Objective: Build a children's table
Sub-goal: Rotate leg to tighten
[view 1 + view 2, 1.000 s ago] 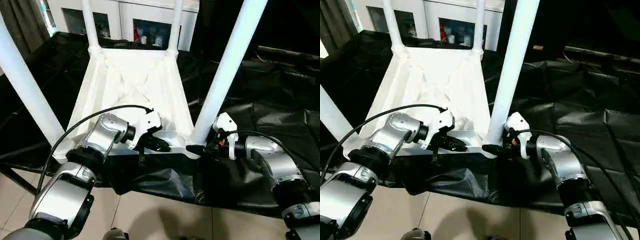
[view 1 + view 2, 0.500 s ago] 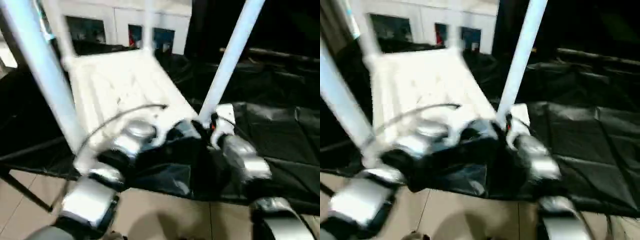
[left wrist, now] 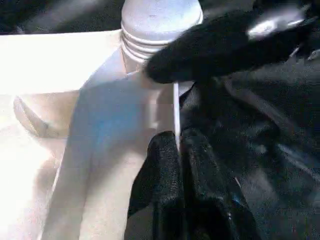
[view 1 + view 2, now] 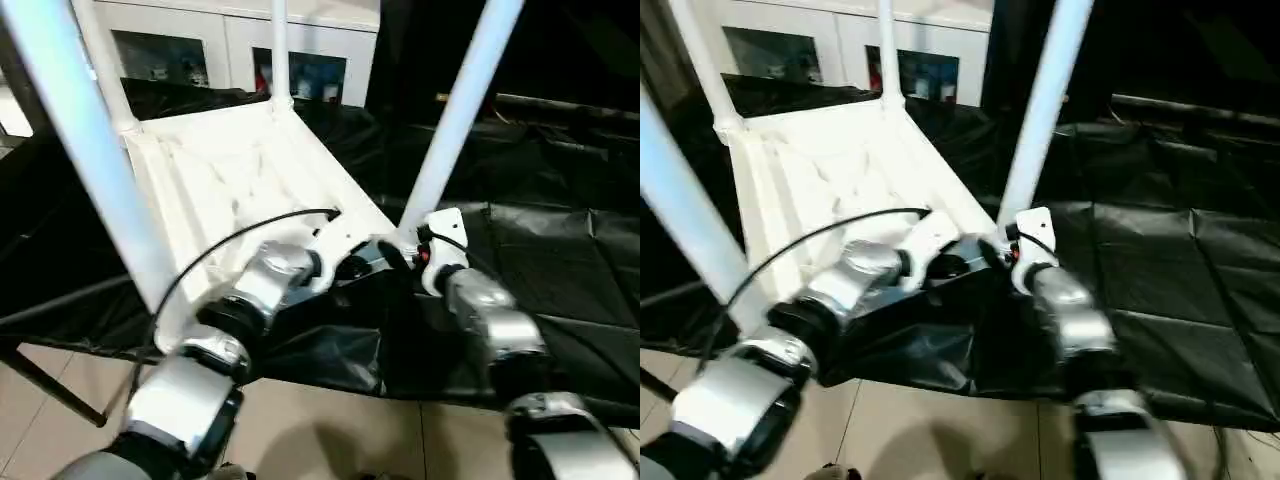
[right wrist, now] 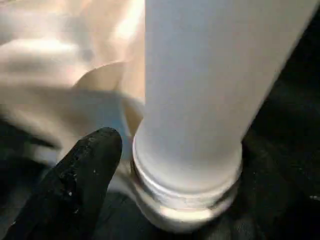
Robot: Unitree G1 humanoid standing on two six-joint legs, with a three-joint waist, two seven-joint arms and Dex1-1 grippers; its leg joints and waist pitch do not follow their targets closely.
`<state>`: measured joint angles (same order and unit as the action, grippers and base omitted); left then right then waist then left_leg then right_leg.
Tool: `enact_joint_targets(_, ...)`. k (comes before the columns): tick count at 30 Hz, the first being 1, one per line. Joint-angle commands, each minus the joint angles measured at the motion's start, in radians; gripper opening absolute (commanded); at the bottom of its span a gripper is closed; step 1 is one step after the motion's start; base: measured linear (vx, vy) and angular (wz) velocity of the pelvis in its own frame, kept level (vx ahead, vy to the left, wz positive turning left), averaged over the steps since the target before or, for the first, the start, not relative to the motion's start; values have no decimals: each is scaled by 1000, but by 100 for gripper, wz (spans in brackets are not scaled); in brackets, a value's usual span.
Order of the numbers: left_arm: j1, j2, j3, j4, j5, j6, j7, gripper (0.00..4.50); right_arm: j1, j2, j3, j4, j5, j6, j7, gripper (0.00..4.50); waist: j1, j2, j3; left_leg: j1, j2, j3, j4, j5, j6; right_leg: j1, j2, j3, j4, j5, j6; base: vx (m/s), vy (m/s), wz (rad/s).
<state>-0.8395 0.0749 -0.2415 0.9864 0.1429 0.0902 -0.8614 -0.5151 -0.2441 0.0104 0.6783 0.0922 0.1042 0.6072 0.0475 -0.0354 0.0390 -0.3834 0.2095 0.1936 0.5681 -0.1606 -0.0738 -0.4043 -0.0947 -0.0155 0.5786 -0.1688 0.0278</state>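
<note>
Cropping leg tops (image 4: 470,90), blurred tabletop (image 4: 240,170)

All four legs run out past the top edge of the head views, so the tops of the leg (image 4: 455,115) rising just beyond the right gripper (image 4: 397,256) and of the leg (image 4: 90,150) out past the left arm cannot be seen. In the right wrist view one black finger (image 5: 75,192) shows beside the leg's base, its mate cut off, and in the head views both grippers are smeared where they meet at the tabletop (image 4: 235,190) edge. The cabinet (image 4: 235,45) contents beyond the far legs are too small to make out.
</note>
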Motion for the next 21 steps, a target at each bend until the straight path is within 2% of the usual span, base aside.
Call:
enact_joint_targets(1,18,10,-23,21,-7,-20,-71,0,3,-18,48,-72,34,-7,155,386,4,-15,-55,15,13,-2,-64,-300,62,32,-30,9,-75,-298,-175,0,0,0)
enact_joint_targets(2,19,33,-27,19,-9,-32,-121,0,13,-54,57,-99,52,15,235,386,6,-14,-56,15,12,-3,-64,-290,64,35,-29,8,-73,-285,-182,0,0,0)
enact_joint_targets(4,19,49,-31,16,-11,-35,-160,0,21,-79,62,-120,69,39,292,386,7,-13,-59,13,13,0,-59,-238,86,37,-29,9,-62,-203,-213,0,0,0)
enact_joint_targets(6,37,98,-45,-18,-33,-61,-312,0,36,-139,81,-170,99,82,404,386,12,-14,-61,15,14,0,-57,-210,97,41,-29,7,-56,-156,-234,0,0,0)
enact_joint_targets(7,43,111,-46,-32,-45,-64,-362,0,37,-153,84,-175,103,88,432,386,13,-15,-63,12,15,1,-55,-180,110,44,-28,7,-47,-107,-252,0,0,0)
enact_joint_targets(11,47,140,-48,-48,-56,-58,-437,0,34,-174,92,-172,94,90,472,386,21,-7,-64,18,21,10,-50,-145,114,41,-22,4,-33,-24,-294,0,0,0)
enact_joint_targets(12,46,143,-46,-47,-57,-60,-440,0,33,-175,92,-170,92,88,474,386,28,-7,-64,25,23,12,-48,-149,111,38,-23,5,-33,-18,-302,0,0,0)
enact_joint_targets(14,44,150,-44,-39,-59,-66,-449,0,33,-176,95,-168,86,86,481,386,41,-7,-63,26,24,14,-47,-147,103,38,-24,6,-31,-17,-301,0,0,0)
enact_joint_targets(17,46,151,-43,-42,-62,-66,-455,0,39,-174,106,-182,89,100,486,386,43,-9,-62,24,22,14,-49,-168,89,40,-26,6,-33,-51,-289,0,0,0)
enact_joint_targets(21,51,152,-40,-48,-64,-65,-458,0,46,-167,120,-186,77,96,482,340,41,-11,-61,24,21,13,-51,-192,69,39,-28,8,-39,-102,-267,0,0,0)
